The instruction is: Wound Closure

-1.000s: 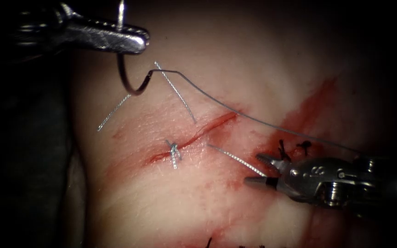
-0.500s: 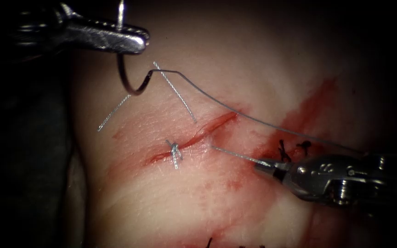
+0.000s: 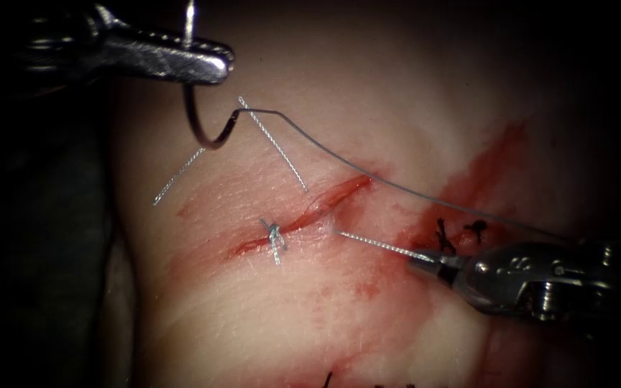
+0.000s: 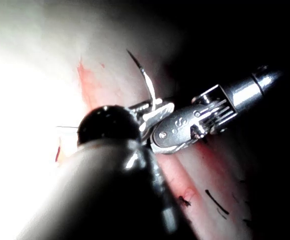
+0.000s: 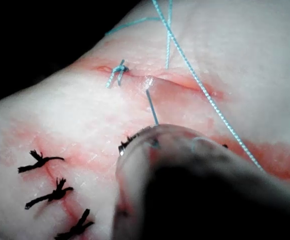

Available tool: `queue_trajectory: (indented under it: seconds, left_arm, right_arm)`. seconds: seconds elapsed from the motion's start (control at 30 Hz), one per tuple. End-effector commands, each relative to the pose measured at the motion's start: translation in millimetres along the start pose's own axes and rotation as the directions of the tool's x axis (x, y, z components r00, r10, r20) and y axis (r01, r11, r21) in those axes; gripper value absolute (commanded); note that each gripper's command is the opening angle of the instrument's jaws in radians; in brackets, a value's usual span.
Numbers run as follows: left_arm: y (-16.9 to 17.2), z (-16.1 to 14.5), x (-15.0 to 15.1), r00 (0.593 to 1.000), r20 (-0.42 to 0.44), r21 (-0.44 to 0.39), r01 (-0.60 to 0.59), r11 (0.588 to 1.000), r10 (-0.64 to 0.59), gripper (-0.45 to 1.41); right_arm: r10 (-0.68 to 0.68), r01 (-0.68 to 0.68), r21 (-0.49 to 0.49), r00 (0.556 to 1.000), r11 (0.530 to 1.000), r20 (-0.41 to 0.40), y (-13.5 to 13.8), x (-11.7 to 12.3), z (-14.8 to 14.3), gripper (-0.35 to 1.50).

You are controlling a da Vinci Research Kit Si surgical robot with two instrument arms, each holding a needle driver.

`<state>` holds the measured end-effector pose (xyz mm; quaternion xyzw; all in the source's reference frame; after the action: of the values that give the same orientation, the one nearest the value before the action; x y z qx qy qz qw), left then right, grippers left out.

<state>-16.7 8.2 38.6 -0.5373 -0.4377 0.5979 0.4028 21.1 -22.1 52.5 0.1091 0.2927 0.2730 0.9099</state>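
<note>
The left tool (image 3: 217,66) is at the top left, off the left side of the cut (image 3: 303,213), its jaws shut on the curved needle (image 3: 199,133) partway along the curve. The needle hangs free above the tissue (image 3: 253,316); it appears again as the needle (image 4: 147,85) in the left tool (image 4: 154,111). Thread (image 3: 368,176) runs from the needle's end rightwards across the cut. The right tool (image 3: 420,262), right of the cut, is shut on the needle's long thread where it comes out of the tissue by the cut's right edge. That thread (image 5: 152,107) enters the right tool (image 5: 154,134).
A tied knot (image 3: 273,233) with short ends sits on the cut's left part, also seen as the knot (image 5: 117,71). Loose thread pieces (image 3: 177,176) lie near the needle. Black stitches (image 3: 458,231) lie by the right tool; red fluid (image 3: 483,169) streaks the tissue.
The right tool's jaws, open around the thread a second ago, have shut on it and moved slightly right, drawing the thread straight. The left tool and needle have stayed put.
</note>
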Motion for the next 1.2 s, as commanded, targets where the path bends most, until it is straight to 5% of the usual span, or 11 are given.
queue_trajectory:
  seconds: [0.03, 0.47, 0.5, 0.57, 0.67, 0.87, 1.0, 1.2]
  left_arm:
    - [-0.5, 0.5, 0.0, 1.000, 0.000, 0.000, -0.001, 1.000, 0.001, -0.45]
    - [-0.5, 0.5, 0.0, 1.000, 0.000, 0.000, -0.001, 1.000, 0.001, -0.45]
    - [-0.5, 0.5, 0.0, 1.000, 0.000, 0.000, -0.001, 1.000, 0.001, -0.45]
    - [-0.5, 0.5, 0.0, 1.000, 0.000, 0.000, -0.001, 1.000, 0.001, -0.45]
    - [-0.6, 0.7, -0.5, 1.000, 0.016, 0.019, -0.004, 1.000, 0.004, -0.45]
    - [-2.6, 4.8, -5.3, 0.978, 0.209, -0.008, 0.003, 1.000, -0.001, -0.45]
    - [-3.8, 8.0, -9.7, 0.901, 0.424, 0.033, -0.115, 0.993, 0.091, -0.45]
    - [-5.5, 11.6, -15.5, 0.744, 0.528, -0.235, -0.336, 0.912, 0.410, -0.45]
  right_arm:
    - [-0.001, 0.001, 0.001, 1.000, 1.000, -0.001, -0.3, 0.4, 0.7, -0.35]
    - [-0.002, 0.001, 0.001, 1.000, 1.000, 0.025, -0.2, 0.0, 0.5, -0.27]
    - [0.000, 0.000, 0.000, 1.000, 1.000, 0.022, -0.2, 0.1, 0.5, 0.02]
    - [-0.014, 0.014, 0.000, 1.000, 1.000, 0.001, -0.3, 0.3, 0.7, 1.03]
    - [-0.020, 0.020, 0.007, 0.996, 1.000, -0.084, -0.1, 0.6, 0.2, 1.38]
    - [0.027, -0.013, 0.075, 0.981, 0.997, -0.194, 2.1, 0.2, -7.5, 1.35]
    - [0.050, -0.023, 0.116, 0.970, 0.993, -0.236, 4.7, -0.6, -12.1, 1.30]
    - [0.093, -0.051, 0.138, 0.943, 0.989, -0.319, 7.6, -1.5, -14.0, 1.20]
